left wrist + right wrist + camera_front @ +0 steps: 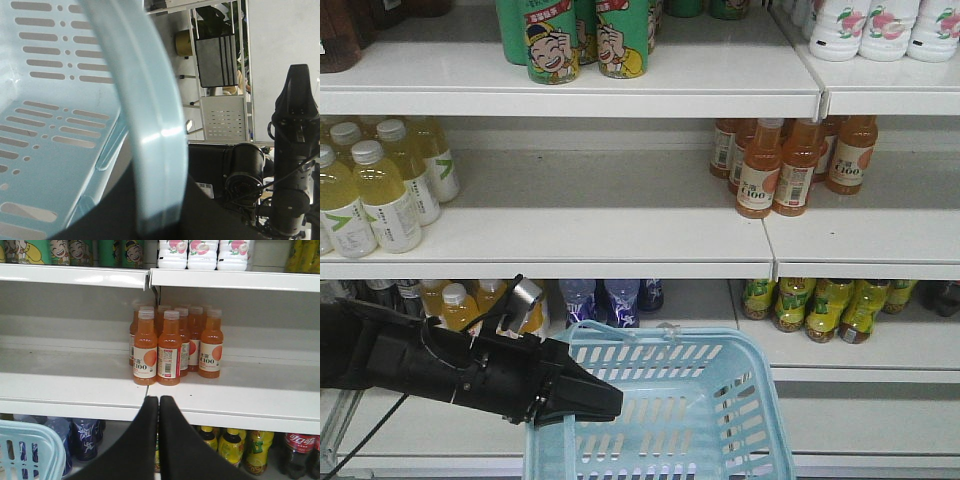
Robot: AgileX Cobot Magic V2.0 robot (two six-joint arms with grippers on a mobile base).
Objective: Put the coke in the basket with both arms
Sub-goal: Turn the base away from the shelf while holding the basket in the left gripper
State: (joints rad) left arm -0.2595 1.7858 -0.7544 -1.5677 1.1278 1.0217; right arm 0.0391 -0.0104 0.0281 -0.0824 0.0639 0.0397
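Note:
The light blue slotted basket (720,400) hangs low in front of the shelves, and its corner shows in the right wrist view (30,450). My left gripper (610,400) is shut on the basket's left rim; in the left wrist view that pale blue band (155,125) runs between the dark jaws of the left gripper (157,205). My right gripper (159,402) is shut with nothing in it, level with the front edge of the middle shelf, below the orange bottles. The right arm (295,150) stands beside the basket. The coke is in view at the bottom right of the right wrist view.
Orange drink bottles (170,347) stand on the middle shelf (570,260), with pale yellow bottles (380,190) to the left. Green cans (580,40) and white bottles (880,25) fill the top shelf. The lowest shelf holds yellow-green bottles (820,305), blue bottles (85,437) and dark cola bottles (299,452).

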